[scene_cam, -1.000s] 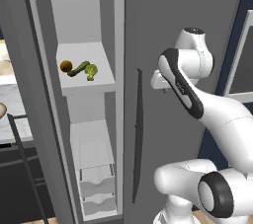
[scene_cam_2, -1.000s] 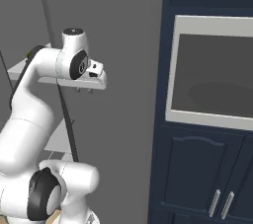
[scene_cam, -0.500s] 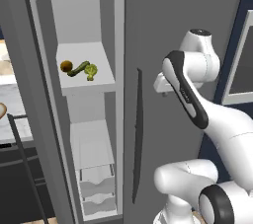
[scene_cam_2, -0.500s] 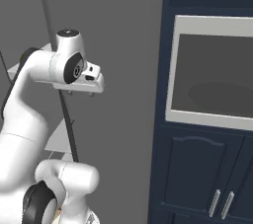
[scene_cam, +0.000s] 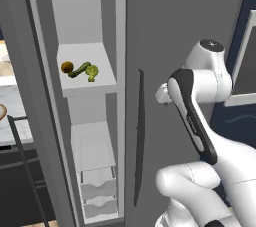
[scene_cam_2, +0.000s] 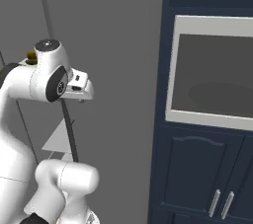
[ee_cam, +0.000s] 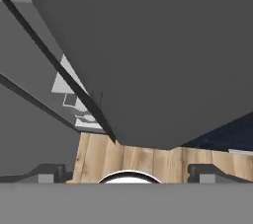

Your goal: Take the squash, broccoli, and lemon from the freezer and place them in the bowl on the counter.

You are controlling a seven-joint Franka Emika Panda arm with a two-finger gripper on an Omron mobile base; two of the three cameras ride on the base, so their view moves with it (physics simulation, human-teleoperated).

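Observation:
Inside the open freezer point(scene_cam: 87, 26), a white shelf point(scene_cam: 100, 85) carries a brownish-yellow lemon point(scene_cam: 66, 67), a dark green squash point(scene_cam: 80, 69) and a pale green broccoli point(scene_cam: 92, 73), side by side. My gripper point(ee_cam: 128, 173) is open with nothing between its fingertips point(ee_cam: 49, 172), which stand wide apart. The hand point(scene_cam_2: 80, 86) hovers in front of the shut grey door point(scene_cam: 180, 26), well to the right of the shelf and at about its height. In the hand view it looks down along the door to the wooden floor point(ee_cam: 143, 159).
A long dark door handle point(scene_cam: 139, 136) runs down the grey door beside the freezer opening. White drawers point(scene_cam: 97, 186) sit low in the freezer. A wall oven point(scene_cam_2: 212, 70) in dark blue cabinets point(scene_cam_2: 197, 178) stands to the right. A counter edge point(scene_cam: 10, 116) lies far left.
The arm's upper joints swung and the hand sank a little in front of the grey door. The vegetables have not moved. The gripper stays open.

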